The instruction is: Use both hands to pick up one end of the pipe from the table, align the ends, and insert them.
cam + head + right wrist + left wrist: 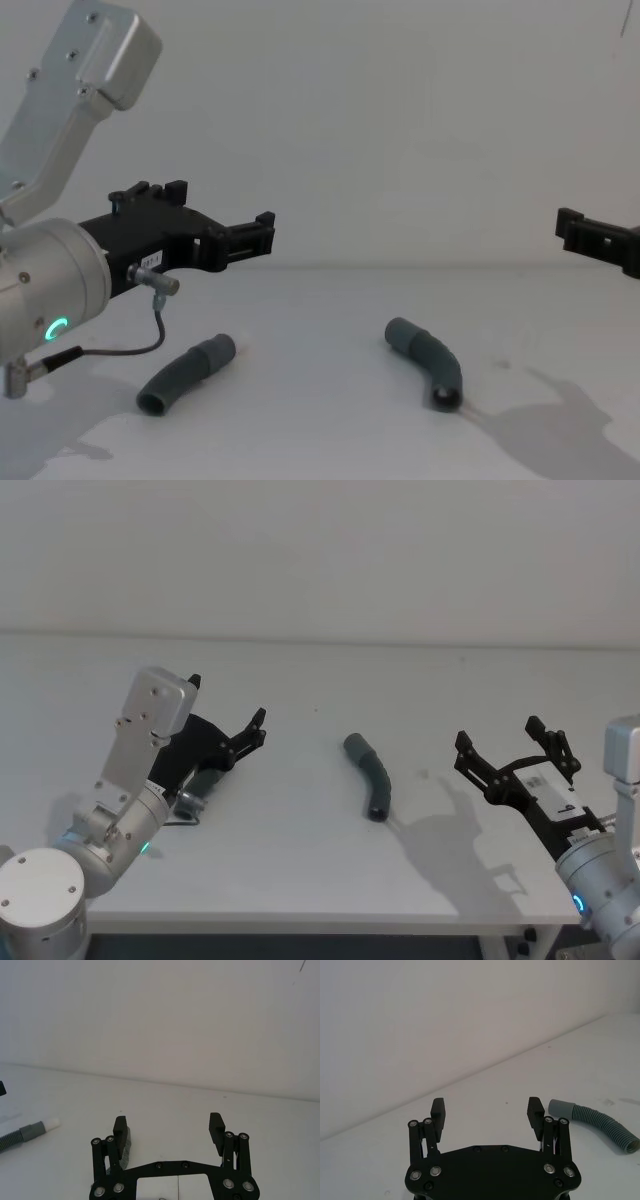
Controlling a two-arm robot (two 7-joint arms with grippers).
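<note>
Hovering over the table, left pincer and right pincer released; pipe pieces seemingly untouched.

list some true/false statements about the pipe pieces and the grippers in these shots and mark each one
1. The left pipe piece and the middle pipe piece both lie on the table. True.
2. The left gripper is shut on a pipe piece. False: its jaws are open and empty, raised above the table.
3. The two pieces are already plugged together. False: they lie apart, with bare table between them.
4. The right gripper has open jaws and holds nothing. True.
</note>
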